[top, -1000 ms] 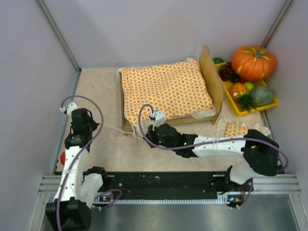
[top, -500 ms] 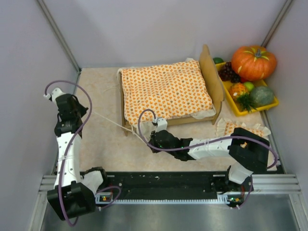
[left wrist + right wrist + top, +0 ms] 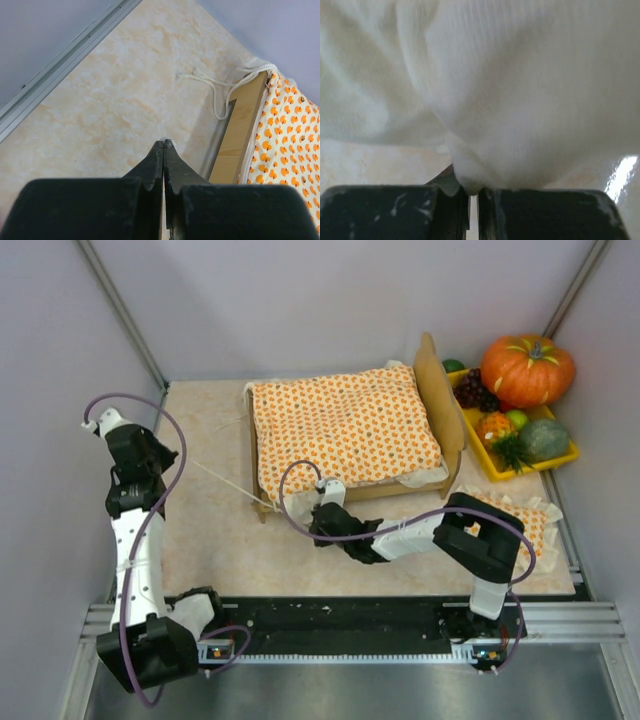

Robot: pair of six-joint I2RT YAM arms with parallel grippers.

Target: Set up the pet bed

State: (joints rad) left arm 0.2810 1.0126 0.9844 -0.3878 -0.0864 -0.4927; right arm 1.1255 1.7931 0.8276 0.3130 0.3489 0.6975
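The pet bed [image 3: 437, 390] stands mid-table, its tall headboard to the right, and the orange-dotted bedspread [image 3: 345, 425] covers it. My left gripper [image 3: 172, 455] is out at the left, shut on a thin white cord [image 3: 225, 483] that runs taut to the bed's near-left corner. From the left wrist, the jaws of the left gripper [image 3: 164, 142] are pressed together with a white speck at the tips; the wooden footboard [image 3: 240, 135] lies ahead. My right gripper [image 3: 316, 523] sits at the bed's near-left corner. Seen from its own wrist, the right gripper [image 3: 474, 192] is shut on white fabric [image 3: 520, 100] of the bedspread's edge.
A small orange-dotted pillow [image 3: 515, 518] lies at the right, partly under my right arm. A yellow tray [image 3: 573, 452] of fruit with a pumpkin [image 3: 527, 368] fills the back right corner. A loose loop of cord [image 3: 215, 92] lies by the footboard. Walls close in on three sides.
My left gripper has pulled back and to the left, drawing the cord taut. The right arm's elbow has folded in leftward, while its gripper stays at the bed's corner, much lower.
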